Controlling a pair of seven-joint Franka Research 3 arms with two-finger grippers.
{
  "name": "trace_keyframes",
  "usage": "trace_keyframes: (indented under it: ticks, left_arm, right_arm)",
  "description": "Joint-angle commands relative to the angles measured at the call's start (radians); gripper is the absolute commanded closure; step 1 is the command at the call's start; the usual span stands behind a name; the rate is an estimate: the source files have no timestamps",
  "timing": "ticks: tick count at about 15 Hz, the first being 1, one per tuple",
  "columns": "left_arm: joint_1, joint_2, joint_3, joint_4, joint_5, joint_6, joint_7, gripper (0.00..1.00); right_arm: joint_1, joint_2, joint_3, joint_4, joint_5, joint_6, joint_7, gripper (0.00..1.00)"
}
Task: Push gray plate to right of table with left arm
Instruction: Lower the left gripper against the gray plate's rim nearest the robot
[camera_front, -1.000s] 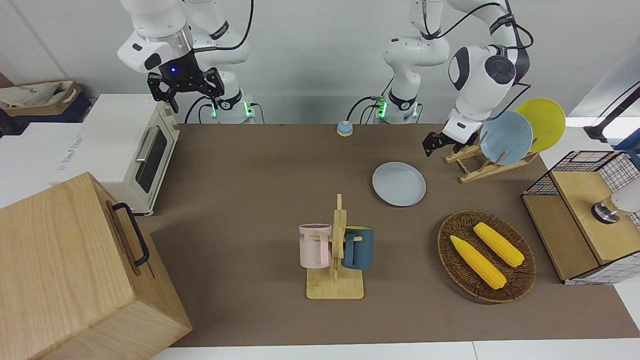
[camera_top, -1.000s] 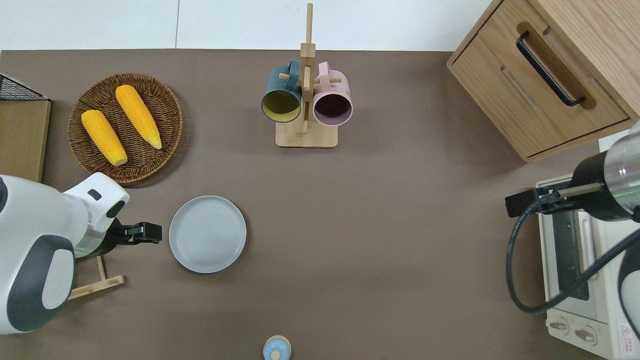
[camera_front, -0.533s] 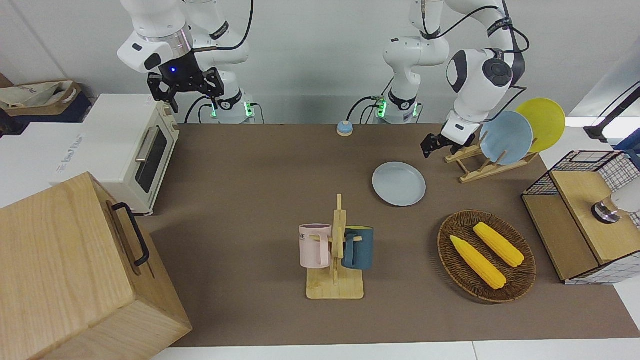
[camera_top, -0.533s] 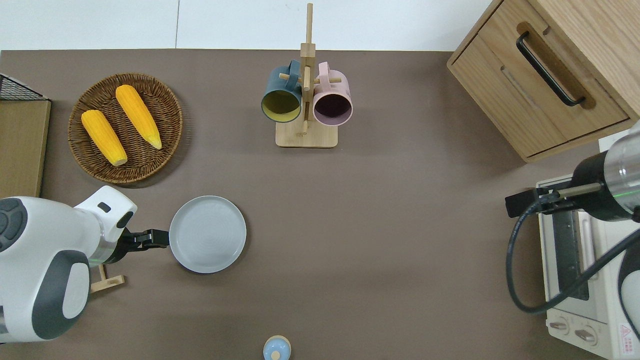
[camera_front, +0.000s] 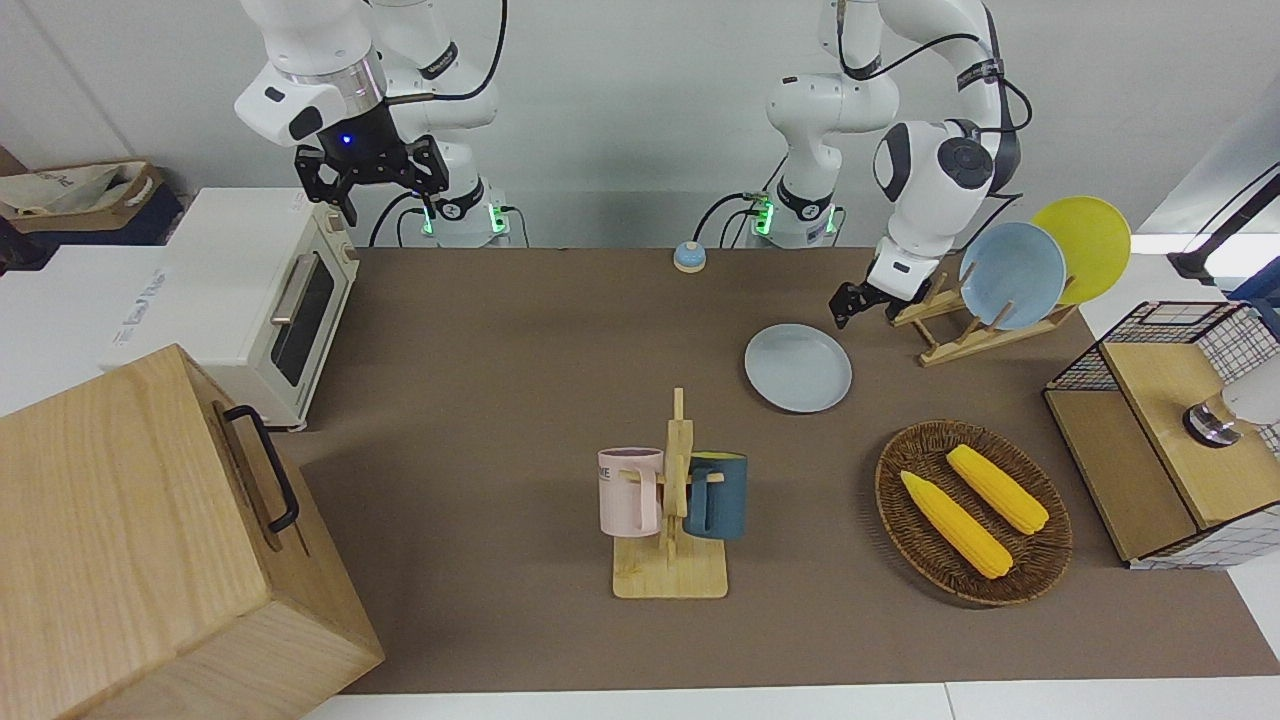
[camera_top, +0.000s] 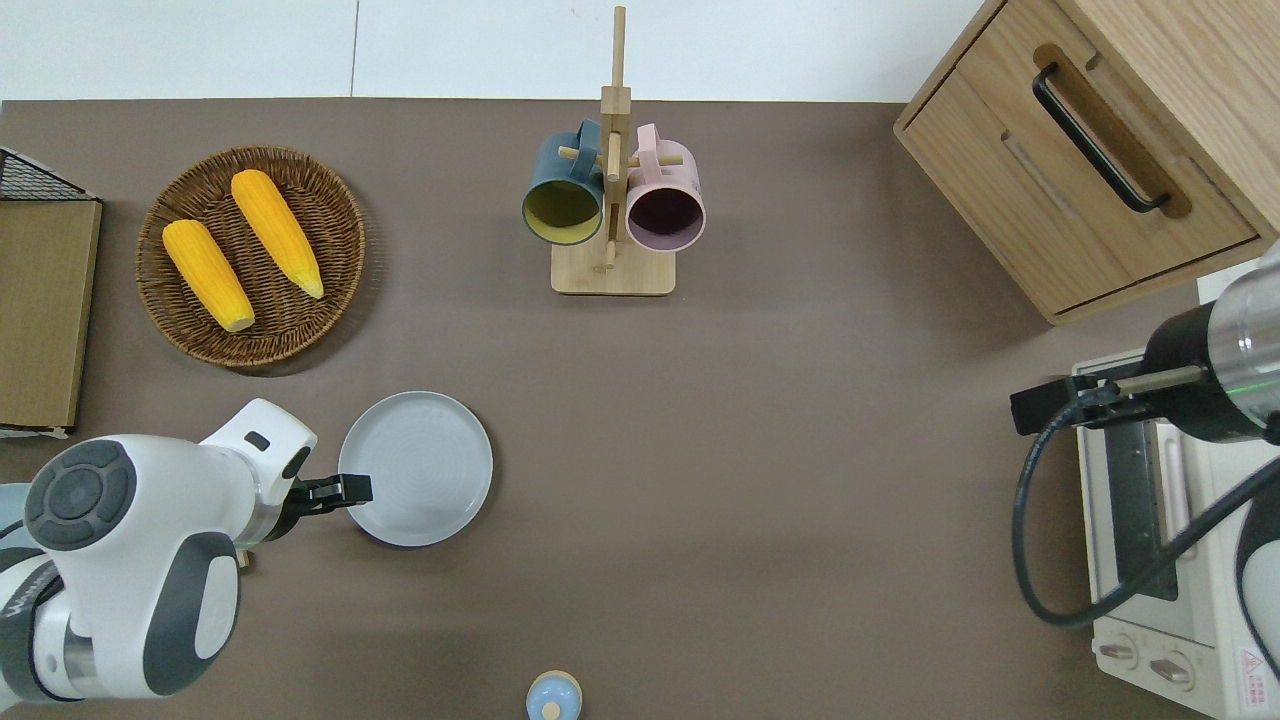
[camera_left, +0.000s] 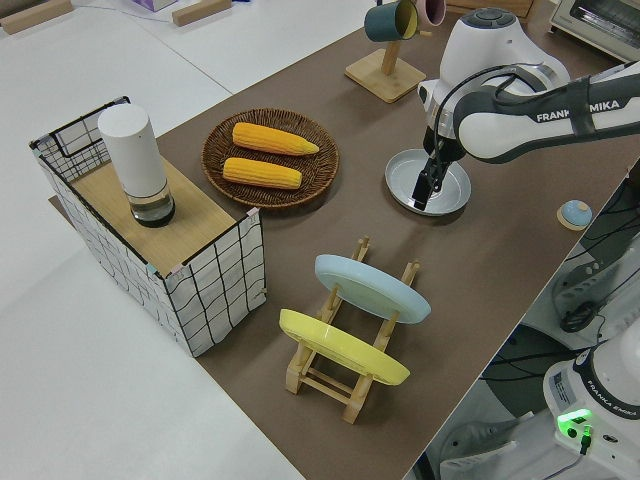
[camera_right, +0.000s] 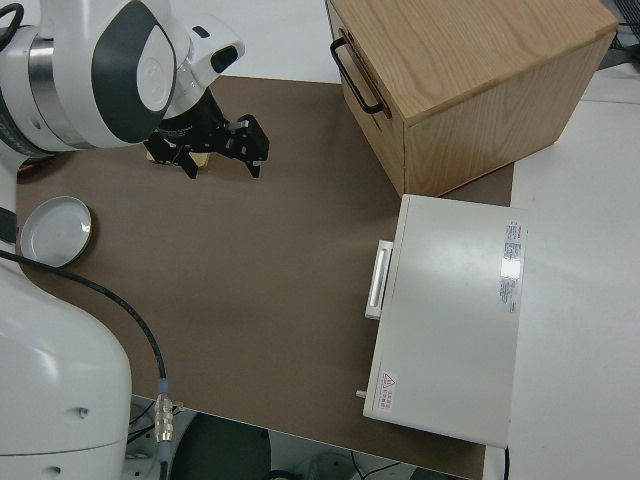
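Observation:
The gray plate (camera_top: 415, 468) (camera_front: 798, 367) lies flat on the brown table (camera_top: 800, 450), nearer to the robots than the wicker basket. My left gripper (camera_top: 352, 490) (camera_front: 843, 306) is low at the plate's rim on the side toward the left arm's end, its narrow tip lapping over the rim in the overhead view. Its fingers are open with nothing between them. In the left side view the gripper (camera_left: 424, 190) points down at the plate (camera_left: 450, 185). My right gripper (camera_front: 390, 205) (camera_right: 222, 165) is parked and open.
A wicker basket (camera_top: 330, 200) with two corn cobs lies farther from the robots than the plate. A mug tree (camera_top: 612, 270) stands mid-table. A rack (camera_front: 985, 330) with a blue and a yellow plate, a wire crate (camera_front: 1240, 330), a wooden cabinet (camera_top: 1090, 150), a toaster oven (camera_front: 260, 300) and a small bell (camera_top: 553, 697) ring the table.
My left gripper has moved down, with only a small shift sideways, and is now at the gray plate's rim. The plate has not visibly moved. The right arm is still.

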Motion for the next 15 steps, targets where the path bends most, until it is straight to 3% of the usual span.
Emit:
trace_keyframes:
  ticks: [1,15]
  left_arm:
    - [-0.025,-0.024,-0.014,-0.087,-0.009,0.111,-0.068,0.00]
    - [-0.037,0.058,-0.028,-0.149,-0.008,0.255,-0.091,0.04]
  right_arm:
    - [-0.020,-0.003,0.013,0.008,0.010,-0.014,0.002,0.017]
    - [-0.020,-0.003,0.015,0.008,0.010,-0.014,0.002,0.017]
